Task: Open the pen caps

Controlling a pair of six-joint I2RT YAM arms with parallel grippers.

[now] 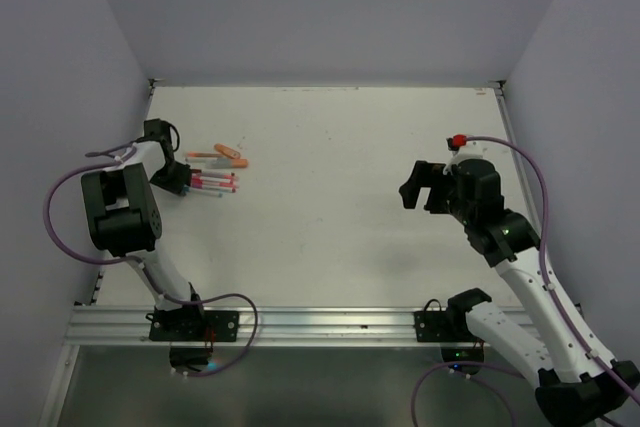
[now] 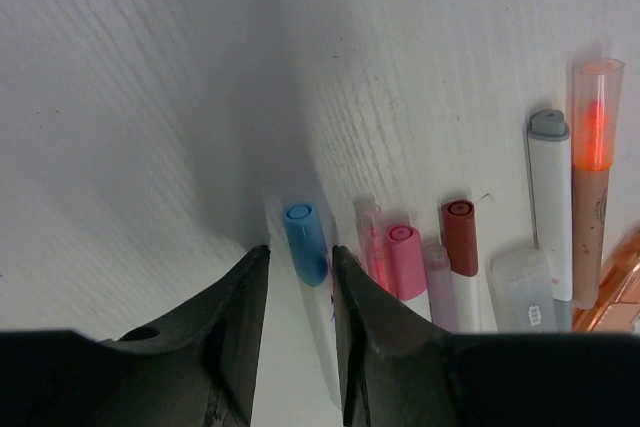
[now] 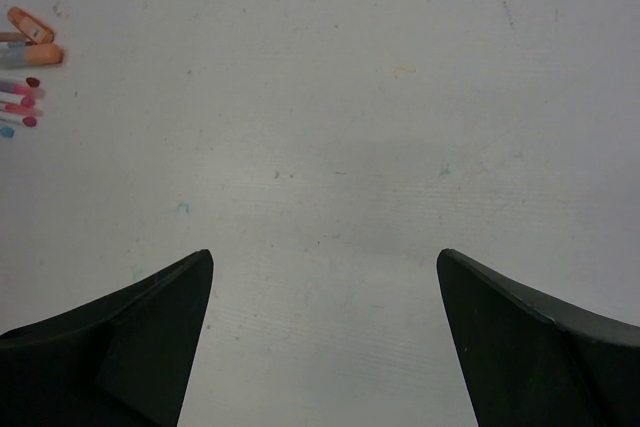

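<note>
Evidently the left gripper (image 2: 300, 249) straddles the blue-capped pen (image 2: 322, 332) at its blue cap (image 2: 306, 242), grip uncertain, with the cap between its own fingers and the right gripper (image 3: 322, 257) open and well apart from it.

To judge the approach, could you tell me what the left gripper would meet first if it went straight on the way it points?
Probably the blue cap, which lies just ahead between the left gripper's open jaws; how far below them it sits is unclear.

White scuffed table (image 1: 330, 197); grey walls (image 1: 330, 7); metal rail (image 1: 330, 325) near edge.
</note>
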